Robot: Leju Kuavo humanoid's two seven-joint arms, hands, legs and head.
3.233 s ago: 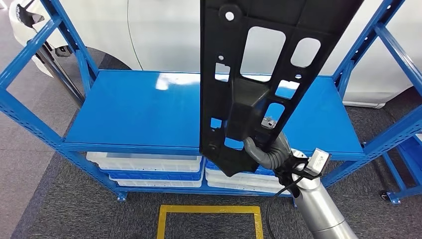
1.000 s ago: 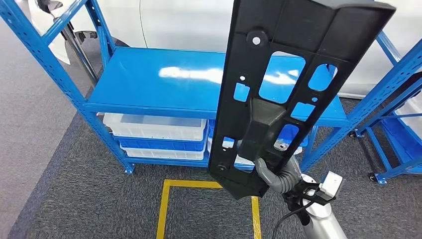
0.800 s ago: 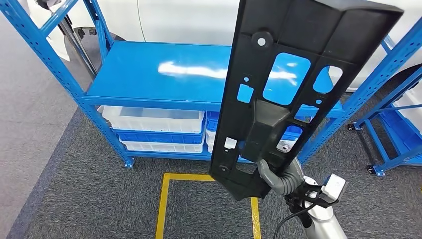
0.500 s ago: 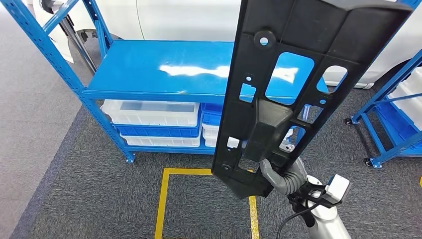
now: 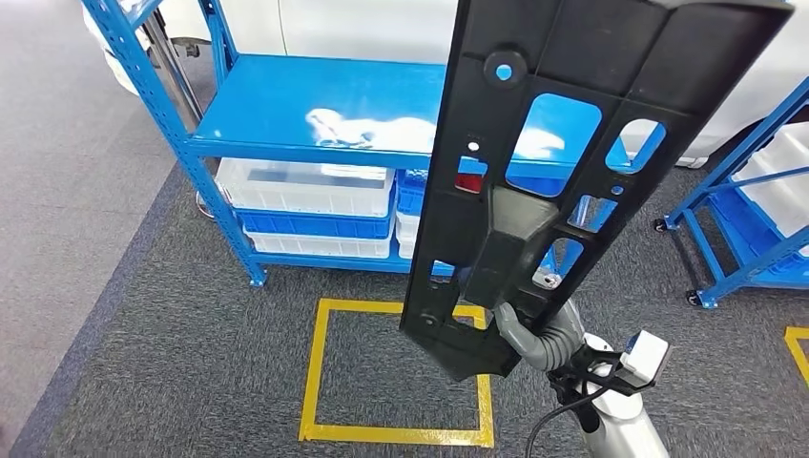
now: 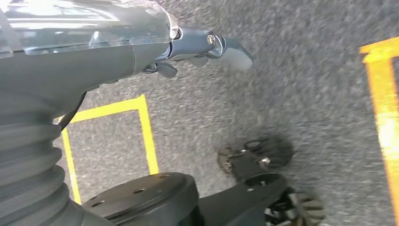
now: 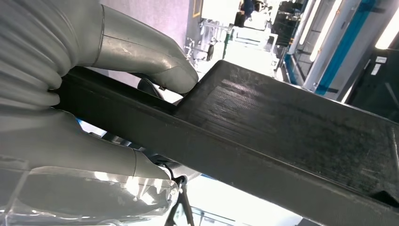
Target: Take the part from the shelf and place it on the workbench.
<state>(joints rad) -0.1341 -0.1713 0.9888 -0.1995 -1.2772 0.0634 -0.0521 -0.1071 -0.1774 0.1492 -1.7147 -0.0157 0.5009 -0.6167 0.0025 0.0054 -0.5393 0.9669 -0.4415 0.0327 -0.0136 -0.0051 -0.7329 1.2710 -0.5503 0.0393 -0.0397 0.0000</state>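
A long black plastic part [image 5: 572, 114] with several cut-outs stands upright in front of me in the head view. My right hand [image 5: 534, 336] grips it near its lower end. In the right wrist view that hand [image 7: 131, 56] wraps around the part's black edge [image 7: 282, 136], thumb on one side and fingers on the other. The blue shelf [image 5: 286, 110] stands behind the part, its top board bare. My left hand [image 6: 202, 44] hangs over the grey carpet with its fingers stretched out and nothing in them.
White and blue bins [image 5: 305, 191] sit on the shelf's lower level. A yellow tape square [image 5: 312, 372] marks the carpet between me and the shelf. A second blue rack [image 5: 701, 258] on castors stands at the right.
The whole picture has shifted: the camera has drawn back, so the shelf looks farther off and more carpet and the yellow square show. My right hand still holds the part upright.
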